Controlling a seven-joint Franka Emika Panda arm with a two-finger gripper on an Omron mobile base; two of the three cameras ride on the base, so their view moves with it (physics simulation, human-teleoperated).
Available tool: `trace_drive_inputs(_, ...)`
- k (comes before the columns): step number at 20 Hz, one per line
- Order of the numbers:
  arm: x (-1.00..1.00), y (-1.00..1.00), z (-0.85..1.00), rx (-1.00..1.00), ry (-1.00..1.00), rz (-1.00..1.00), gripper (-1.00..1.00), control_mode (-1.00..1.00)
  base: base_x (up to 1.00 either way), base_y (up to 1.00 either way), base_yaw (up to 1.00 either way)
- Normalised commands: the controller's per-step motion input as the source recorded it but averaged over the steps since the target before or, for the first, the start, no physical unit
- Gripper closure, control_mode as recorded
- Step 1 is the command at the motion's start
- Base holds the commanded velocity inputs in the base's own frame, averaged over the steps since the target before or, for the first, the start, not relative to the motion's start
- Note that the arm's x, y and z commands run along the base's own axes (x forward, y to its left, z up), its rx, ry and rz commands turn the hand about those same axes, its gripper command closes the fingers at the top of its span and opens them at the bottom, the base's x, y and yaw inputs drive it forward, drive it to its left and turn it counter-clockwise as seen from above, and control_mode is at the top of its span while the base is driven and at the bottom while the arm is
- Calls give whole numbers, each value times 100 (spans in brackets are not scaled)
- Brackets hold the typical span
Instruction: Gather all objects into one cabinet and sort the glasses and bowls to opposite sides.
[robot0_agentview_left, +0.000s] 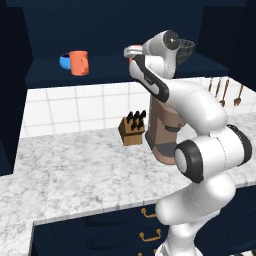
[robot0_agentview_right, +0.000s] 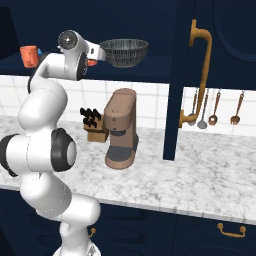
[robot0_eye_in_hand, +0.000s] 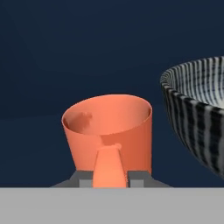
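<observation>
The white arm is reaching up from the base into the dark navy wall cabinet (robot0_agentview_left: 30, 40), with its hand at the level of the long shelf (robot0_agentview_left: 100, 70). In the hand view the tool (robot0_eye_in_hand: 111, 177) is sitting right at the handle of an orange-red cup (robot0_eye_in_hand: 109, 131), which is standing upright with its open mouth showing. The dark finger tips are flanking the cup's handle and appear to be closing on it, though the contact itself is lying at the picture's lower edge, so a firm hold is hard to confirm. From the right base view this same cup (robot0_agentview_right: 91, 62) is peeking out just past the hand, barely showing.

Just beside that cup, the wide dark grey mesh bowl (robot0_agentview_right: 124, 51) is resting on the shelf toward the right side of the cabinet; in the hand view its striped wall is curving in at the right edge, near the cup but not touching it.

Well apart, toward the left end of the shelf, the second orange-red cup (robot0_agentview_left: 79, 62) is standing upright, and the small bright blue bowl (robot0_agentview_left: 65, 61) is sitting just beside it, partly hidden behind it.

Below the shelf, on the marble desk (robot0_agentview_left: 75, 170), the brown coffee machine (robot0_agentview_right: 121, 130) is standing with the wooden knife block (robot0_agentview_right: 94, 127) just beside it against the white tiles. Utensils are hanging on the wall (robot0_agentview_right: 215, 107) to the right, past the open cabinet door (robot0_agentview_right: 180, 75) with its brass handle.
</observation>
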Motion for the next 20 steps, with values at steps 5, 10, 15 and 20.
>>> trace_drive_inputs(5, -23, 24, 0, 0, 0, 6, 100, -100, 0, 0, 0)
trace_drive_inputs(10, -16, 34, 0, 0, 0, 8, 100, -100, 0, 0, 0)
trace_drive_inputs(15, 0, 23, 0, 0, 0, 6, 100, -100, 0, 0, 0)
trace_drive_inputs(20, 0, 17, 0, -1, 0, 1, 100, -100, 0, 0, 0)
